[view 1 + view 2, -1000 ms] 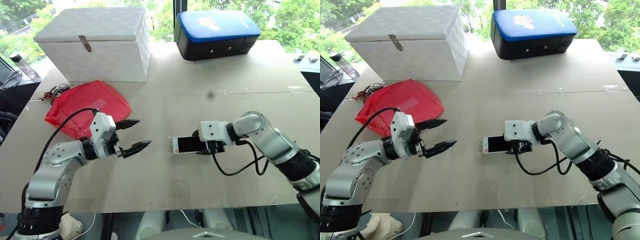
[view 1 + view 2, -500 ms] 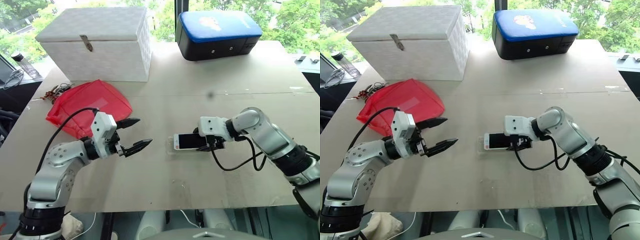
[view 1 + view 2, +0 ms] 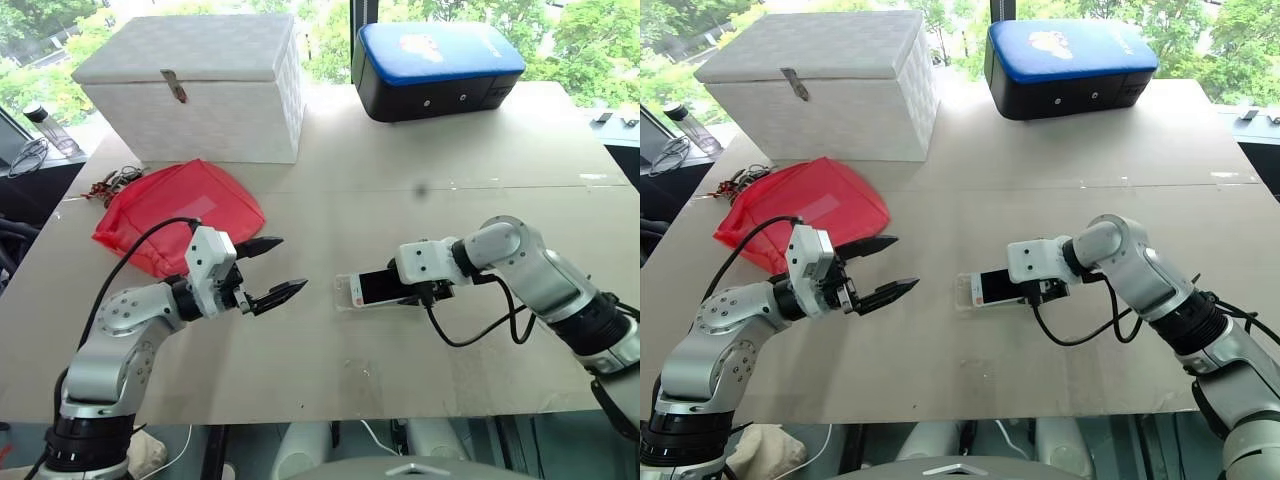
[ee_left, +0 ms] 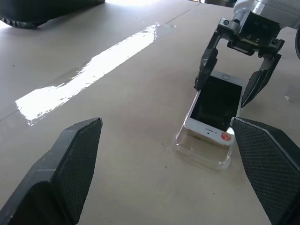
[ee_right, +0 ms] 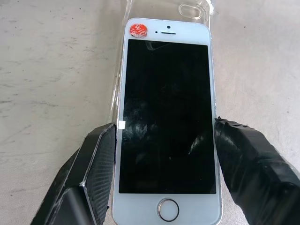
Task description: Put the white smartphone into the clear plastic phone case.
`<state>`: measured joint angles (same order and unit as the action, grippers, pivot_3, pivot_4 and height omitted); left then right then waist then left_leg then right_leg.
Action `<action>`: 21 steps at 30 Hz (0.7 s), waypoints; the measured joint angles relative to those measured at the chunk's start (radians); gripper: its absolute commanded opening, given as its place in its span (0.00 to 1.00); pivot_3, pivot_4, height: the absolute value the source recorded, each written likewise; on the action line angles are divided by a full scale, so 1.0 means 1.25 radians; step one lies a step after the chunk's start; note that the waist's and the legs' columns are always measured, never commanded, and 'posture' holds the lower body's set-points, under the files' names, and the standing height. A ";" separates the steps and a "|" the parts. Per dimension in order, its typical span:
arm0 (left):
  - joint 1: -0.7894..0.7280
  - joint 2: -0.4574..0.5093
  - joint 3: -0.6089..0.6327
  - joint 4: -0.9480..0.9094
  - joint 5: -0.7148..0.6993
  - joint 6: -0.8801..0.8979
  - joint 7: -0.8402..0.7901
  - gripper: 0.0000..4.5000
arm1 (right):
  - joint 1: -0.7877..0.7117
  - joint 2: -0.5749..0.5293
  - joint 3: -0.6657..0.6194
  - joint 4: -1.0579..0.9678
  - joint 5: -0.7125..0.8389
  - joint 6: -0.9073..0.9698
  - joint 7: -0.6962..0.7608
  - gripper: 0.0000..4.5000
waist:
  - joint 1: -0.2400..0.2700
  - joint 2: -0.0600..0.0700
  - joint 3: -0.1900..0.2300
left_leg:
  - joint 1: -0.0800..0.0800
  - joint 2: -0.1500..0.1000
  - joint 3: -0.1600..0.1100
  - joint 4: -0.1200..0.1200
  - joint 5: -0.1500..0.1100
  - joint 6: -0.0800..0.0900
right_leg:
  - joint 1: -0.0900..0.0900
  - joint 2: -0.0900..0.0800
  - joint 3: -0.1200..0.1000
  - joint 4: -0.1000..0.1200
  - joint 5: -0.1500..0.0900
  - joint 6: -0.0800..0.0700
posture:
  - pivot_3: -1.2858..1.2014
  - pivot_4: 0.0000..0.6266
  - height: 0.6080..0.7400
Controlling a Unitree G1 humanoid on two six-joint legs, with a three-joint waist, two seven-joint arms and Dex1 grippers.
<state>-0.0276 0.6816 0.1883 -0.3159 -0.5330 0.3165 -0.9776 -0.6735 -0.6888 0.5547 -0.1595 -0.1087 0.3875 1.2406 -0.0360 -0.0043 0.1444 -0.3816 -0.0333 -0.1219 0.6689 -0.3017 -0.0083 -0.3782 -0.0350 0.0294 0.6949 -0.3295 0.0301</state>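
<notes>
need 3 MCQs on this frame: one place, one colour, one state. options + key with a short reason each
1. Where is the white smartphone?
A. on the white box
B. between the right gripper's fingers, its far end over the clear plastic phone case
C. on the red bag

2. What colour is the round sticker at the phone's top corner?
A. green
B. blue
C. red

3. How does the left gripper stand?
A. open, holding nothing
B. shut on the phone
C. shut on the case

Key:
1 B: the right gripper has a finger on each long edge, and the clear plastic phone case lies under the phone's sticker end.
2 C: the right wrist view shows it red.
3 A: its fingers are spread, apart from the phone, above the table.
</notes>
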 measured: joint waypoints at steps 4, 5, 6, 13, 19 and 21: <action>0.000 -0.002 -0.001 0.002 0.000 -0.004 0.000 1.00 | 0.000 0.003 0.004 -0.015 -0.014 0.022 0.001 0.61 | 0.000 0.000 0.000 | 0.000 0.000 0.000 0.000 0.000 0.000 | 0.000 0.000 0.000 0.000 0.000 0.000 | 0.52 0.24 1.00; 0.000 -0.004 -0.002 0.005 0.001 -0.007 0.000 1.00 | -0.001 0.008 0.004 -0.016 -0.018 0.039 0.002 0.61 | 0.000 -0.001 0.000 | 0.000 0.000 0.000 0.000 0.000 0.000 | 0.000 0.000 0.000 0.000 0.000 0.000 | 0.52 0.24 1.00; -0.001 -0.005 -0.002 0.009 0.001 -0.010 -0.001 1.00 | -0.002 0.014 0.005 -0.015 -0.020 0.054 0.002 0.61 | 0.000 -0.001 -0.001 | 0.001 0.000 0.000 0.000 0.000 0.000 | 0.000 0.000 0.000 0.000 0.000 0.000 | 0.52 0.24 1.00; -0.006 -0.009 -0.011 0.017 0.016 -0.030 -0.005 1.00 | -0.019 0.037 0.015 -0.005 -0.043 0.090 0.015 0.61 | -0.002 -0.002 -0.002 | 0.001 0.000 0.000 0.000 0.000 0.000 | 0.001 0.000 0.000 0.000 0.000 0.000 | 0.52 0.24 1.00; -0.021 -0.014 -0.032 0.049 0.024 -0.041 -0.015 1.00 | -0.020 0.046 0.018 0.003 -0.046 0.093 0.024 0.99 | -0.002 -0.002 -0.002 | 0.001 0.000 0.000 0.000 0.000 0.000 | 0.000 0.000 0.000 0.000 0.000 0.000 | 0.52 0.24 1.00; -0.023 -0.014 -0.033 0.052 0.027 -0.051 -0.018 1.00 | -0.018 0.047 0.015 0.007 -0.041 0.102 0.028 0.99 | -0.002 -0.002 -0.002 | 0.000 0.000 0.000 0.000 0.000 0.000 | 0.000 0.000 0.000 0.000 0.000 0.000 | 0.52 0.24 1.00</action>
<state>-0.0565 0.6646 0.1473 -0.2509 -0.4998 0.2532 -0.9999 -0.6958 -0.6296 0.5734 -0.1513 -0.1601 0.5150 1.2750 -0.0379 -0.0066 0.1424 -0.3810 -0.0335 -0.1222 0.6686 -0.3017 -0.0083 -0.3780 -0.0351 0.0292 0.6947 -0.3295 0.0301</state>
